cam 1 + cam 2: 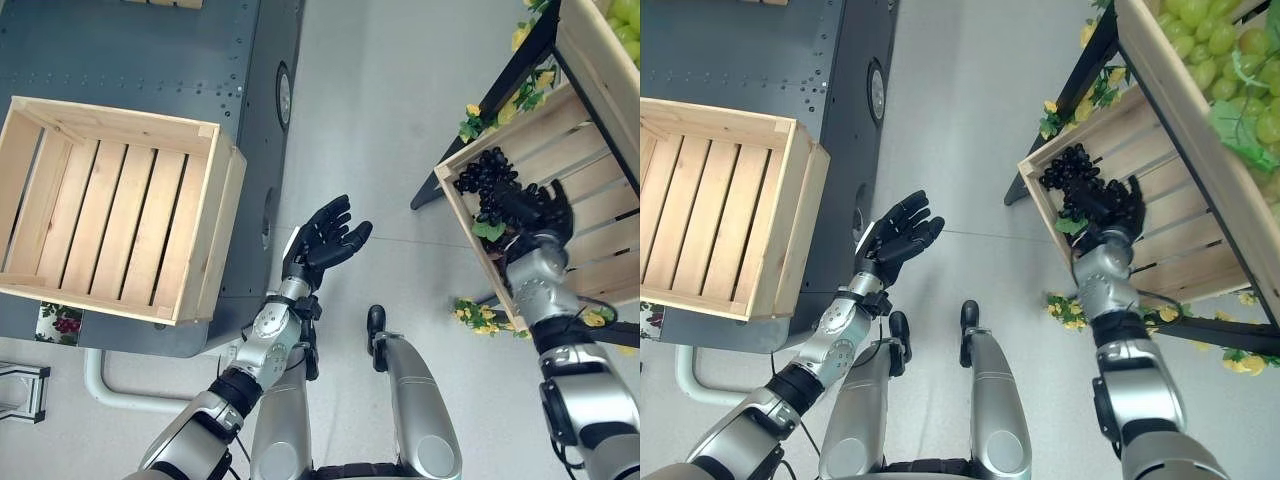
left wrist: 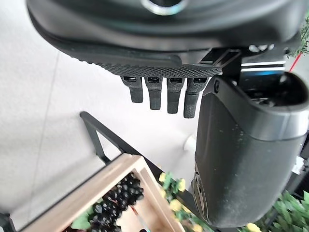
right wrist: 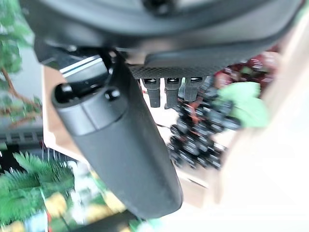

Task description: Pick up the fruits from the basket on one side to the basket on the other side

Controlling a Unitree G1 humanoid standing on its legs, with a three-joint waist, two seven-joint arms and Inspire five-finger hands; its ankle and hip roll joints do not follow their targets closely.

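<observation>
Though grip unclear, R hand (image 1: 1110, 212) over black grapes (image 1: 1072, 170) in crate (image 1: 1160, 215); L hand (image 1: 895, 238) open, empty.

The left hand (image 1: 322, 243) is raised palm-inward with fingers spread and relaxed, while the right hand (image 1: 538, 215) reaches forward, fingers extended.

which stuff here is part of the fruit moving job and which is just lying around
Job: black grapes in the right crate; right hand reaching onto them; empty wooden crate on the left; left hand, open, idle.
Around: green grapes in the upper crate; yellow flower trim.
</observation>
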